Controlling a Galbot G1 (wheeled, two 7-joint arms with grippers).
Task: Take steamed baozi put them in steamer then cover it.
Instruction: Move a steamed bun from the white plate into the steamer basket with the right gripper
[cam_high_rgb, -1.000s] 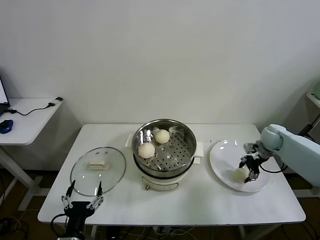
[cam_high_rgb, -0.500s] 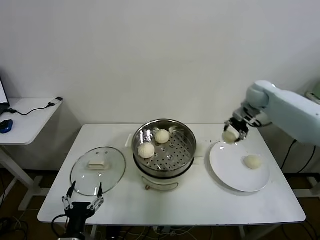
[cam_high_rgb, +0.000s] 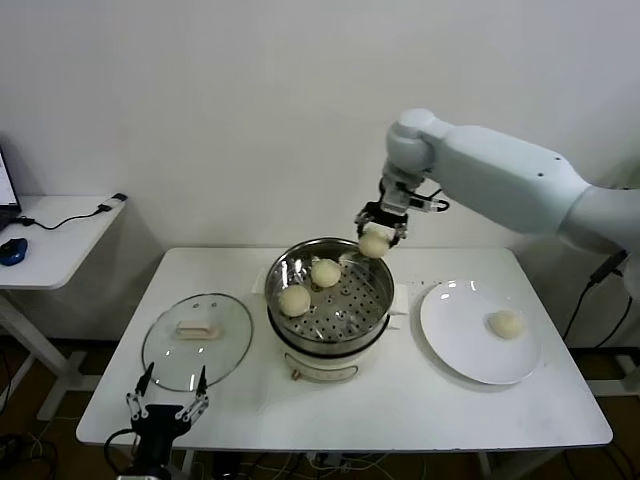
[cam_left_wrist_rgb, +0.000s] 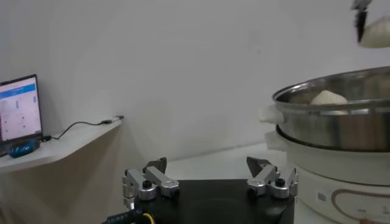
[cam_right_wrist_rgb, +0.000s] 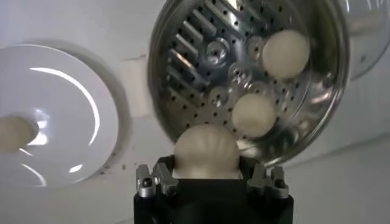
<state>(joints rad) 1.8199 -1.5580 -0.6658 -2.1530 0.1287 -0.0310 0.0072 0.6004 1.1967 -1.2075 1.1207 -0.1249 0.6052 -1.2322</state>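
Steam tray first: under my right gripper I see the steamer, its perforated tray holding two steamed baozi, one just below and toward my left of the gripper, the other farther left and nearer me. The right gripper is closed on a third bun, which hangs over the steamer's far right rim, clear of the metal. From the right wrist camera the held bun sits between the fingers, pleated top facing the lens; it is round, so I read no long axis.

Off to the gripper's right and lower, the white plate carries the fourth bun, well apart from the steamer. Left of the pot, the glass lid lies flat on the table, handle up, just beside the steamer base.

My left gripper is parked at the table's near left edge, fingers spread wide, nothing in them, just short of the lid.
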